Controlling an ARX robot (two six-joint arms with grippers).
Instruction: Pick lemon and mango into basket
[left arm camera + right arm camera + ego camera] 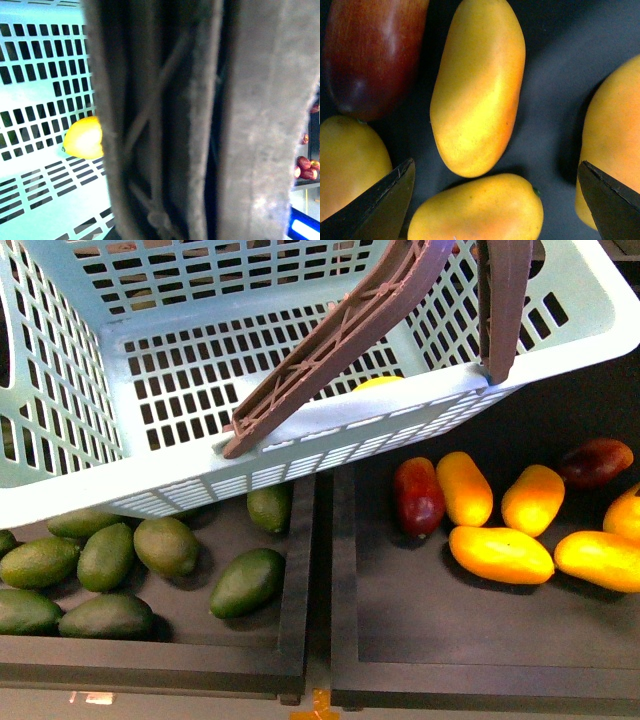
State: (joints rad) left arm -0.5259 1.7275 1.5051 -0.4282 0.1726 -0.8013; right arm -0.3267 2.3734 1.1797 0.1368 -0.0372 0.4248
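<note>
Teal plastic fills most of the front view: the basket [60, 490] hangs tilted above the dark trays, its two brown handles [340, 340] swung up and out of frame. The lemon [84, 137] is already inside. The left wrist view shows it lying on the slotted floor, and the front view catches only a yellow sliver of it over the near rim. By my reading, that half of the task is done.

The mango half is not. The mango [477, 85] lies in the right-hand tray [420, 630], outside the basket, among other yellow-orange fruit and just beside a red-skinned mango [370, 55]. The green fruits [105, 555] in the left-hand tray play no part.

The right gripper [492, 172] is spread wide and holds nothing. Its two dark fingertips [380, 205] show at the edges of the right wrist view, with the end of the mango and a neighbouring fruit between them. I see no contact with any fruit. I judge it poised above the mango, with the descent, the closing and the carry to the basket left to do.

The left gripper cannot be made out. The handles sit close to the lens and block its wrist view, so I cannot tell whether it is clenched on them or released.
</note>
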